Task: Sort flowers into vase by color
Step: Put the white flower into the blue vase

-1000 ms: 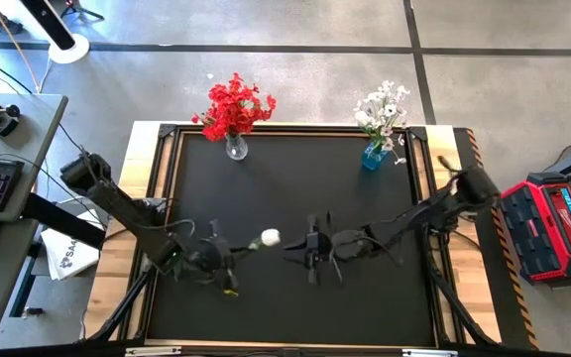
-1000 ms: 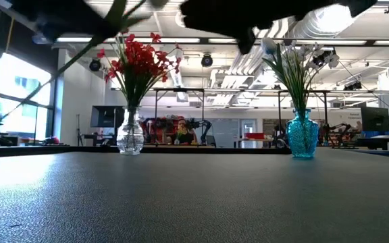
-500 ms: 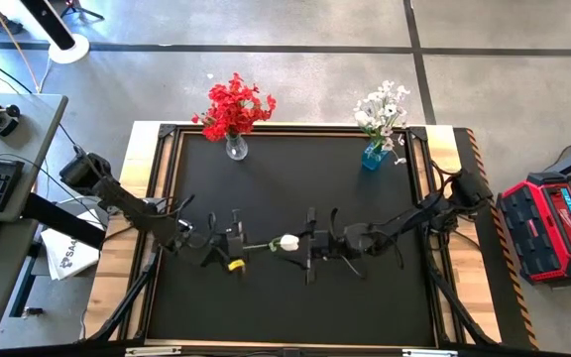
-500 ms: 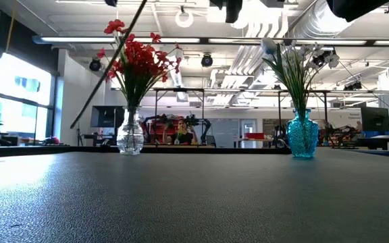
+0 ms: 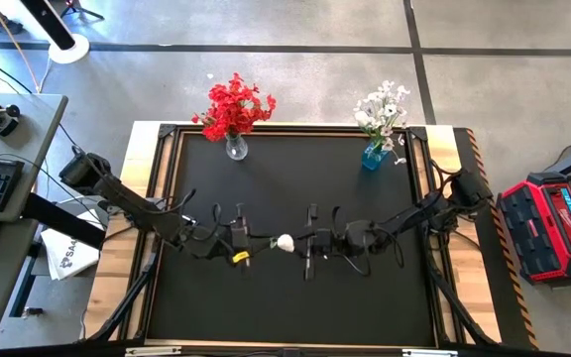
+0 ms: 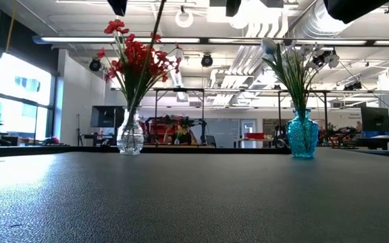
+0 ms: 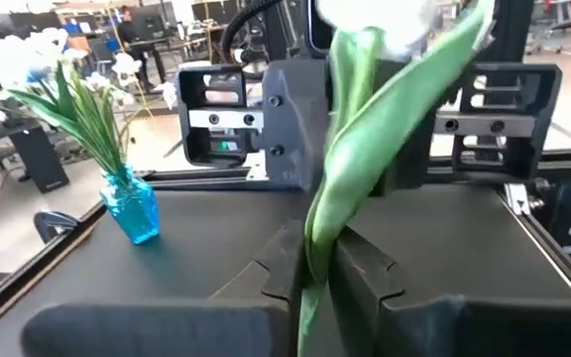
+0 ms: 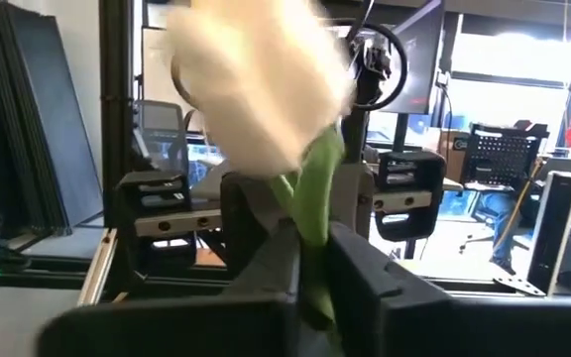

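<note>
Behind the black, finely pebbled surface (image 5: 295,297) you see an open workshop hall with ceiling ducts and lit benches. Since a second ago the two arms have drawn together at mid-surface: the white tulip-like artificial flower on its thin green stem (image 5: 285,242) has moved from beside the left hand toward the right one, and now both hands meet on it. Your left hand (image 5: 238,239) is pinched nearly shut on the stem, which rises between its dark fingers as a flat, ribbon-like green leaf and stalk. Your right hand (image 5: 310,241), which stood wide half a second ago, has closed on the stem just under the soft, rounded cream bloom. That reads as a handover in progress, with the flower held off the surface between them; the left has not yet let go.

The clear, bulbous glass vase (image 5: 236,149) at the far edge holds the bright red blossom sprays (image 5: 234,107), frilly and dense. The turquoise, knobbly glass vase (image 5: 372,156) well to its right holds the small white blossoms (image 5: 383,107) on wiry stems, where this bloom likely belongs.
</note>
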You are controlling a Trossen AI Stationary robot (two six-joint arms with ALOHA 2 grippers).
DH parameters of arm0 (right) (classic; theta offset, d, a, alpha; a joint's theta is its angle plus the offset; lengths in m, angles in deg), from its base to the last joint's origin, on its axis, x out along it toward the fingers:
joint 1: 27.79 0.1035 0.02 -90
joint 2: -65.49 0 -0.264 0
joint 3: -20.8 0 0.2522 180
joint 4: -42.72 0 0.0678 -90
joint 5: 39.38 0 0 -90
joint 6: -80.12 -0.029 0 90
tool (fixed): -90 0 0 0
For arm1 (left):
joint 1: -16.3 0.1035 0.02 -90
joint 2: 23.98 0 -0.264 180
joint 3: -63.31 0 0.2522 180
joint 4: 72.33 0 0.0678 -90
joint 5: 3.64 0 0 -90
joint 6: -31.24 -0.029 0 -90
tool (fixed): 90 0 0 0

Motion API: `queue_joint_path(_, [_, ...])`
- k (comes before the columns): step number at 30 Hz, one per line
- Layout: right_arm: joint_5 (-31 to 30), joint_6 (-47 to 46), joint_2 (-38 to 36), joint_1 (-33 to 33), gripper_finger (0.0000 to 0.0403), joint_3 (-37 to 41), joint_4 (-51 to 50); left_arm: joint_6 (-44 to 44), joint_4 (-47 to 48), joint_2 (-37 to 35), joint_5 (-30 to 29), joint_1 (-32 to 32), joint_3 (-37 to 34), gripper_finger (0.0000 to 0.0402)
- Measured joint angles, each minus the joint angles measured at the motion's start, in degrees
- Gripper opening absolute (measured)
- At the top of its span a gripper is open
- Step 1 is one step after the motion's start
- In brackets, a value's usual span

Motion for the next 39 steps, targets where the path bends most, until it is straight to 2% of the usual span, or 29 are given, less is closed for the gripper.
queue_joint_path(2, [-0.1, 0.3, 0.0, 0.3, 0.0011, 0.0, -0.1, 0.4, 0.6, 0.0, 0.4, 0.1, 0.0, 0.0042])
queue_joint_path(5, [-1.9, 1.2, -0.1, 0.9, 0.0007, 0.0, 0.0, 0.5, 1.5, 0.0, 0.2, 0.1, 0.0, 0.0064])
queue_joint_path(8, [-6.8, 2.7, -1.6, 2.2, 0.0004, 0.0, -2.2, 0.6, 4.4, 0.0, -0.7, 0.3, 0.0, 0.0091])
queue_joint_path(11, [-14.0, 4.0, -5.2, 4.3, 0.0002, 0.0, -8.3, 2.2, 9.9, 0.0, -4.2, 0.4, 0.0, 0.0120])
queue_joint_path(16, [-28.1, -1.0, -15.3, 8.7, 0.0001, 0.0, -28.4, 9.0, 21.3, 0.0, -11.5, 0.3, 0.0, 0.0155])
queue_joint_path(22, [-30.7, -20.0, -33.2, 8.4, 0.0000, 0.0, -60.8, 16.5, 27.6, 0.0, -12.2, 0.3, 0.0, 0.0157])
queue_joint_path(25, [-34.7, -25.3, -40.8, 5.7, 0.0000, 0.0, -71.2, 17.9, 27.8, 0.0, -12.1, 0.3, 0.0, 0.0157])
queue_joint_path(28, [-40.3, -21.9, -46.1, 2.6, 0.0000, 0.0, -74.6, 16.9, 27.8, 0.0, -12.1, 0.3, 0.0, 0.0157])
queue_joint_path(34, [-48.7, -9.0, -53.8, -4.3, 0.0000, 0.0, -73.9, 16.9, 27.8, 0.0, -12.2, 0.3, 0.0, 0.0157])
queue_joint_path(39, [-49.2, -1.1, -55.9, -11.2, 0.0000, 0.0, -73.9, 16.9, 27.8, 0.0, -12.2, 0.3, 0.0, 0.0157])
